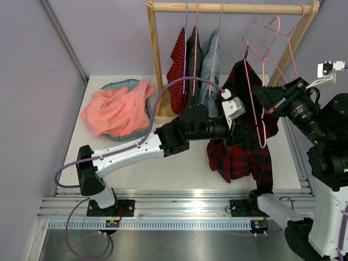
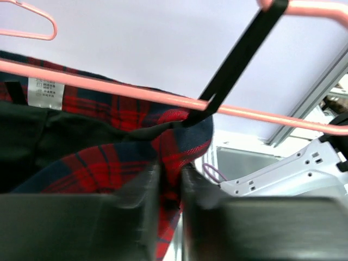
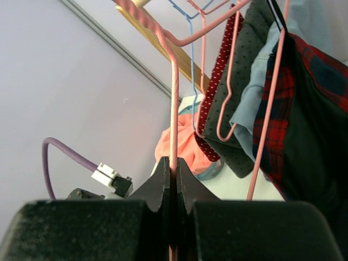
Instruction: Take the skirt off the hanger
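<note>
left jaws pinch skirt edge | right jaws clamp hanger | rack behind

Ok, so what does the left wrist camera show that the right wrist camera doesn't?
Only the left wrist view: the left gripper pinching the plaid skirt, its white label and a black loop over the pink hanger. Only the right wrist view: the right gripper shut on the pink hanger, the peach cloth and other hanging clothes. Both: plaid skirt and pink hanger.
</note>
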Controlling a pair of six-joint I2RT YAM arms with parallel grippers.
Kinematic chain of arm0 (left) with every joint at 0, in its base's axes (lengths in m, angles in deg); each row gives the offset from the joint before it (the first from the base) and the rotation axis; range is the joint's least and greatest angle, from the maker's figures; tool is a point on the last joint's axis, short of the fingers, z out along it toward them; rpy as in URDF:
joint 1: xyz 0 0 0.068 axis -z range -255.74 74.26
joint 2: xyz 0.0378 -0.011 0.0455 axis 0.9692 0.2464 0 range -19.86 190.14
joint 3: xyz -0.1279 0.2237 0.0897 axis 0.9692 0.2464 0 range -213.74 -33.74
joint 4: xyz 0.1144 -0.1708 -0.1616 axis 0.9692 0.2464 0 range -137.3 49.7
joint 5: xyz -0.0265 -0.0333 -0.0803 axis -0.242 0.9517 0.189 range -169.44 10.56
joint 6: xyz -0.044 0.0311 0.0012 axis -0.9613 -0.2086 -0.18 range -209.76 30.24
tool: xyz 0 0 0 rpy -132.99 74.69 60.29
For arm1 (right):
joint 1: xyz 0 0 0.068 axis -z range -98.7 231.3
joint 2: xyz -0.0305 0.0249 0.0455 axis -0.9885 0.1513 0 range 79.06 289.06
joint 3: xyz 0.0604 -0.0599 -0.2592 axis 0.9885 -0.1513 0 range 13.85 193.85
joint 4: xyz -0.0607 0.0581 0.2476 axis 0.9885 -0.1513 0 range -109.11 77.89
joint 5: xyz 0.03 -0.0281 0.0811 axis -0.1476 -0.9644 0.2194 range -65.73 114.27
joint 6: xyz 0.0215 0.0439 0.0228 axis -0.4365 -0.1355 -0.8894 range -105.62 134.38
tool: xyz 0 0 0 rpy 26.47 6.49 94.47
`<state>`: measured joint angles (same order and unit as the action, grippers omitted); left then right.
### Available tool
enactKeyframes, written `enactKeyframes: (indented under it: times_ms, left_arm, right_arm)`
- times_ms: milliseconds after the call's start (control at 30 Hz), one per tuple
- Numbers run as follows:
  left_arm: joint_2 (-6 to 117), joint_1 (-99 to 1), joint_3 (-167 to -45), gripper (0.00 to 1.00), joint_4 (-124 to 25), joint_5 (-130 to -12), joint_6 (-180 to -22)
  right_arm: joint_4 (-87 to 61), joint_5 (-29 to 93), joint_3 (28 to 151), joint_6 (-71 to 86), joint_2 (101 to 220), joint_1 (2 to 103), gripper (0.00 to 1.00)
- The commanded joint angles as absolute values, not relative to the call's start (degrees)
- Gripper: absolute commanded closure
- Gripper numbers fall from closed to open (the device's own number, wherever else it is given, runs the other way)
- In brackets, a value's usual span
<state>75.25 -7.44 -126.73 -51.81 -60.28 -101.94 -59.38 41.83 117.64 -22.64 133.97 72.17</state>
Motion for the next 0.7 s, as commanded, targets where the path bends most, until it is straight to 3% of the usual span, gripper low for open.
enactKeyframes:
  times_ms: [0, 67, 300, 667]
  left_arm:
    - [74.37, -7.27, -129.45, 0.90, -55.47, -59.48, -102.15]
    - [73.92, -7.18, -130.67, 1.00, -53.64, -62.28, -101.89]
    - [71.55, -5.16, -137.96, 1.00, -41.77, -66.43, -96.19]
    - [75.50, 8.19, -151.68, 1.00, -27.18, -63.53, -88.37]
  right_arm:
    - [-45.96, 46.06, 117.91, -26.05, 132.85, 71.81, 1.00]
    - [-45.69, 45.89, 116.42, -24.75, 132.15, 71.81, 1.00]
    - [-44.99, 37.91, 109.22, -19.38, 128.89, 71.81, 1.00]
    - [-37.79, 27.44, 101.92, -16.39, 128.01, 71.81, 1.00]
